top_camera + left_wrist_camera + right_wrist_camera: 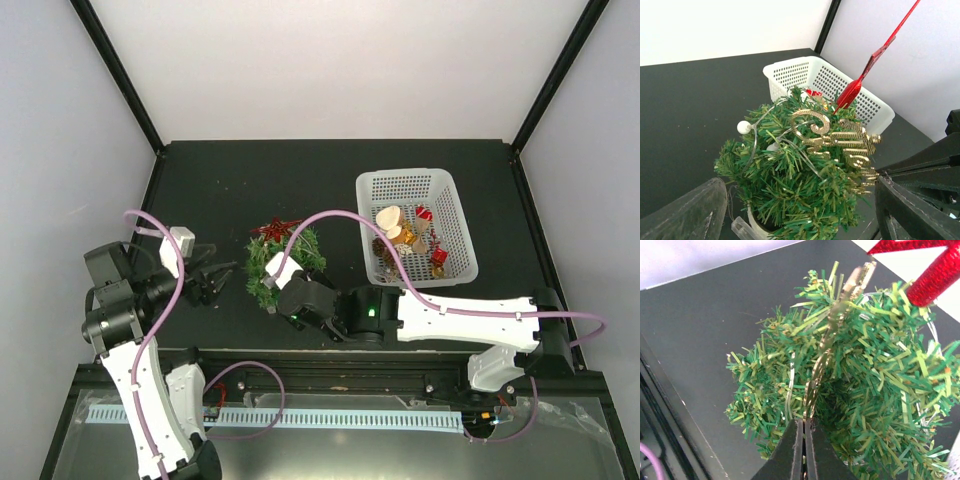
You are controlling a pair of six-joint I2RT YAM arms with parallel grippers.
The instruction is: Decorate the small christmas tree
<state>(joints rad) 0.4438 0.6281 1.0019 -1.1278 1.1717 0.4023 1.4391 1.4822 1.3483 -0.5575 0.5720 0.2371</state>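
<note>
Tree partly trimmed, a gold piece going on.

The small christmas tree point(305, 248) is standing near the middle of the black table point(220, 180), left of the white basket point(405, 176). The basket is holding several loose ornaments point(405, 235), so much of the job looks to be waiting. A red glitter star point(852, 92) is sticking up from the crown, and a white-beaded wire point(744, 127) is looping through the branches. The right gripper point(803, 432) is pressing its fingers together on the lower end of a gold script ornament point(840, 140) lying across the foliage, and seating it seems to be the step in hand. The left gripper point(210, 287) is hovering just beside the tree, fingers spread wide, holding nothing.
</note>
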